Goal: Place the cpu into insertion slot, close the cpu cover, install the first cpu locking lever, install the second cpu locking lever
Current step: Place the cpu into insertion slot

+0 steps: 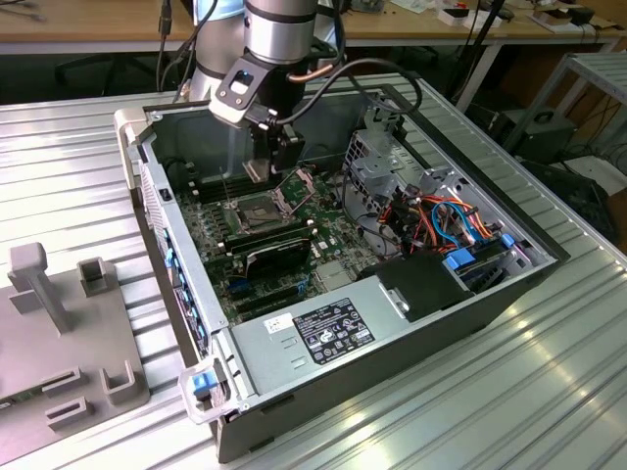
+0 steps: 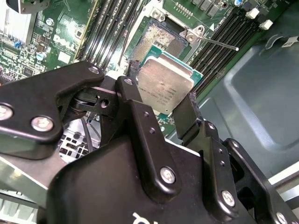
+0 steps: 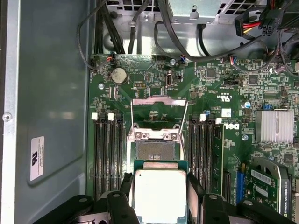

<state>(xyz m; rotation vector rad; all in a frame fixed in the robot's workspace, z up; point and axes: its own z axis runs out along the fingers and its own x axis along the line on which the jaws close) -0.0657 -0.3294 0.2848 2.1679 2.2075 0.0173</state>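
My gripper hangs inside the open computer case, shut on the cpu, a flat silver-grey square with a tan edge. In both wrist views the cpu sits level between the two black fingers, one on each side edge. It hovers a little above and to one side of the insertion slot, whose pin field lies bare. The cpu cover stands raised open on its hinge beyond the slot. A thin locking lever sticks up beside the socket.
Long black memory slots flank the socket on both sides. A black-finned card lies just in front of it, with the power supply and cable bundle toward the exterior view's right. A grey fixture sits outside the case.
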